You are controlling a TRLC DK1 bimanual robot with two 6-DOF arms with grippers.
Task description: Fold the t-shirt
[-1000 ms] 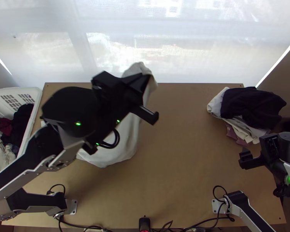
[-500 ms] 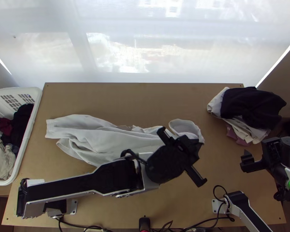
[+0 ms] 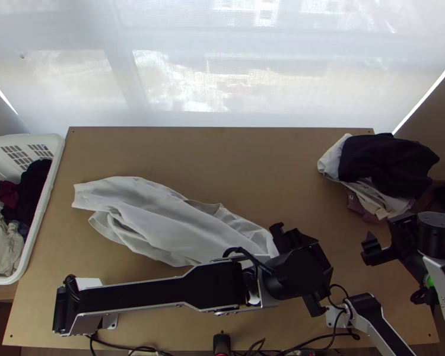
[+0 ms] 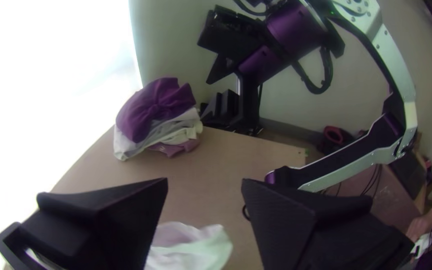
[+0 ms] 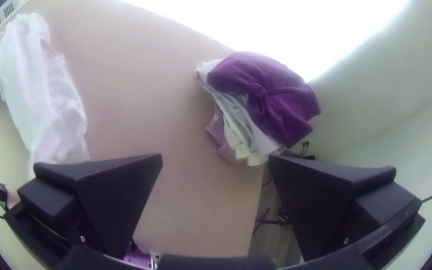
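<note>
So the white t-shirt (image 3: 157, 219) came down. A second earlier the left arm had it hoisted at the tabletop's (image 3: 222, 160) far side, then it was laid across, and the curled-up right end had flattened and slid nearer the front. Meanwhile the left gripper (image 4: 204, 182) had moved on toward the front right, jaws wide apart with cloth visible past them, so I'd say it had let go. The right gripper (image 5: 215, 157) was off by the right edge, jaws open too, nothing in them.

For the task, that meant the shirt was laid out lengthwise but no proper fold was in it. It was a rumpled strip with ridges running along it, and it probably needed spreading first.

Direction-wise, it sat left of centre, long axis on a slant: one end far left near the basket (image 3: 44, 216), the other toward the front and middle, right beside the left gripper. The left end had a straightish edge, maybe a hem or sleeve opening, but the arm covered part of the shirt, so I couldn't tell where the collar pointed.
</note>
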